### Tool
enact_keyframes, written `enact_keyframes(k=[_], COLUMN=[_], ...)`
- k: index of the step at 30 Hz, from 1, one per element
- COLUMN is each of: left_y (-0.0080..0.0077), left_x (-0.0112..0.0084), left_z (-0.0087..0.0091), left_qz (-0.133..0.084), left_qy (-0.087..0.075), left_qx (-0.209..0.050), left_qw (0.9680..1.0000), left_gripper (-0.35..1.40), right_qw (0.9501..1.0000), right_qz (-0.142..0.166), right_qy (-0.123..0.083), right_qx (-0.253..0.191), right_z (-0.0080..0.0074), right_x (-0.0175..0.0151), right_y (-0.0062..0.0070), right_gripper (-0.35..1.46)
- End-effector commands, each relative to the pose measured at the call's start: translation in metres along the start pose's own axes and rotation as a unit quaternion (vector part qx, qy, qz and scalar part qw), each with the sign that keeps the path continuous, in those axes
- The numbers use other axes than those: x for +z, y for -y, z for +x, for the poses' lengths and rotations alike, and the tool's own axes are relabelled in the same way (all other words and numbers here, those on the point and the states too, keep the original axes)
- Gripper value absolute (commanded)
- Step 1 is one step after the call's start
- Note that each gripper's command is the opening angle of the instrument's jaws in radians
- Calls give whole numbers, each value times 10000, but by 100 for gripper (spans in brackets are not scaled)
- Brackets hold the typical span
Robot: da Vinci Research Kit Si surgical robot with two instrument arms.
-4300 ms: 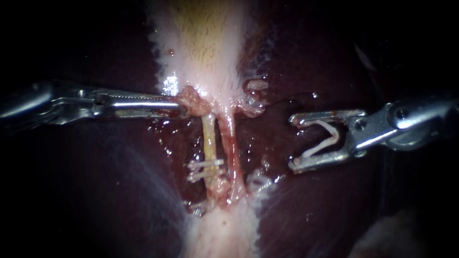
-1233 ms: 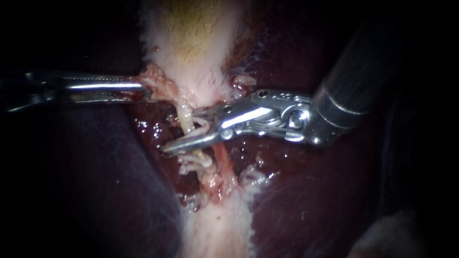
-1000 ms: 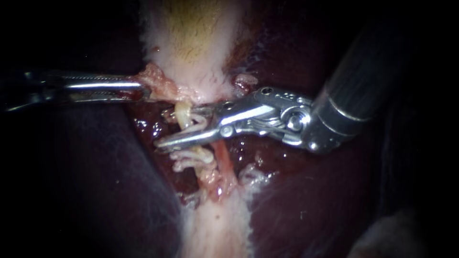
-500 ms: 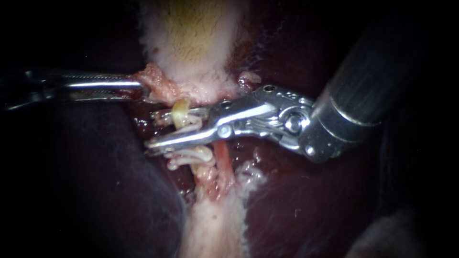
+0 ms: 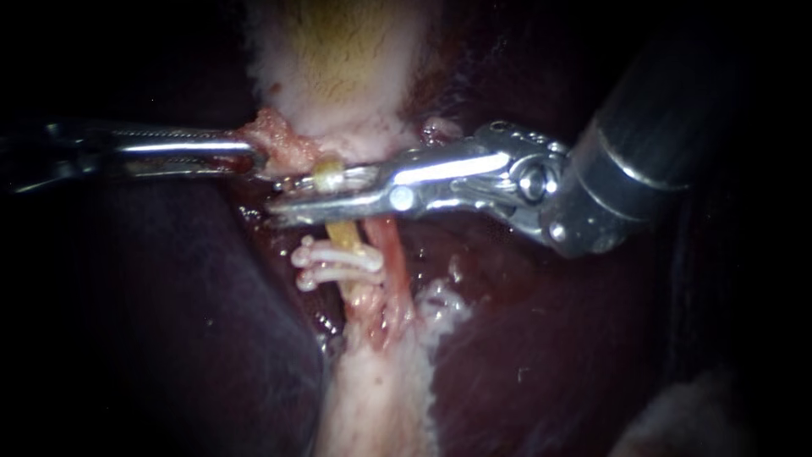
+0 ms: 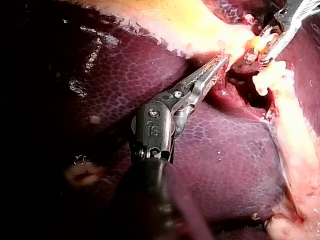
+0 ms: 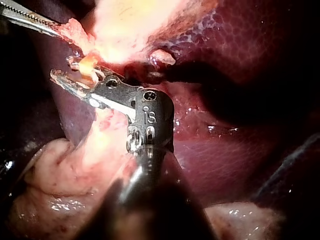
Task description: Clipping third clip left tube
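The yellowish left tube (image 5: 328,176) runs down from the pale gallbladder (image 5: 338,76). My right instrument (image 5: 277,196) comes in from the upper right, and its jaws are still partly open around this tube, just under the gallbladder. Two white clips (image 5: 334,264) sit lower on the same tube. The reddish right tube (image 5: 391,254) lies beside it. My left instrument (image 5: 254,154) is shut on a pink flap of tissue (image 5: 279,142) at the gallbladder's edge. In the right wrist view the jaws (image 7: 70,76) stand apart with the tube (image 7: 89,64) between them. In the left wrist view my left instrument's jaws (image 6: 220,62) grip the flap.
Dark liver (image 5: 550,338) lies on both sides of the tubes. A pale band of tissue (image 5: 376,398) runs down below the clips. The right instrument's thick shaft (image 5: 668,110) crosses the upper right.
My right instrument moved in from the right, slid its jaws around the left tube, climbed toward the gallbladder and narrowed onto it. The left instrument kept its hold on the flap.
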State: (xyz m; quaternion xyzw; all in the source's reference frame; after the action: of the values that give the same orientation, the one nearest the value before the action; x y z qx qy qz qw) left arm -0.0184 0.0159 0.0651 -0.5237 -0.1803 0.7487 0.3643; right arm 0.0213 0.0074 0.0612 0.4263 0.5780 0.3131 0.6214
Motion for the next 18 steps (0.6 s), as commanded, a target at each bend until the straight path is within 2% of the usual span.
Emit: enact_keyframes(k=[1,3,4,6,8,11,18], left_y=[0,0,0,0,0,0,0], left_x=[0,0,0,0,0,0,0], left_z=[0,0,0,0,0,0,0], left_qz=[1,1,1,1,1,1,1], left_qy=[0,0,0,0,0,0,1], left_qx=[0,0,0,-1,0,-1,0], left_qw=[10000,10000,10000,10000,10000,10000,10000], left_gripper=[-35,-35,-35,-35,-35,-35,-35], right_qw=[10000,9999,9996,9979,9968,9965,9963], right_qz=[-11,-16,-7,21,41,-30,-42], right_qy=[-13,-24,-30,-52,-71,39,63], right_qx=[60,150,268,650,797,831,862], right_z=[0,0,0,-1,-1,-1,-1], right_x=[-2,-7,-9,-14,-18,-21,-23], right_y=[-2,-6,-7,-8,-8,-8,-8], right_gripper=[0,-9,-20,-35,-35,-35,-35])
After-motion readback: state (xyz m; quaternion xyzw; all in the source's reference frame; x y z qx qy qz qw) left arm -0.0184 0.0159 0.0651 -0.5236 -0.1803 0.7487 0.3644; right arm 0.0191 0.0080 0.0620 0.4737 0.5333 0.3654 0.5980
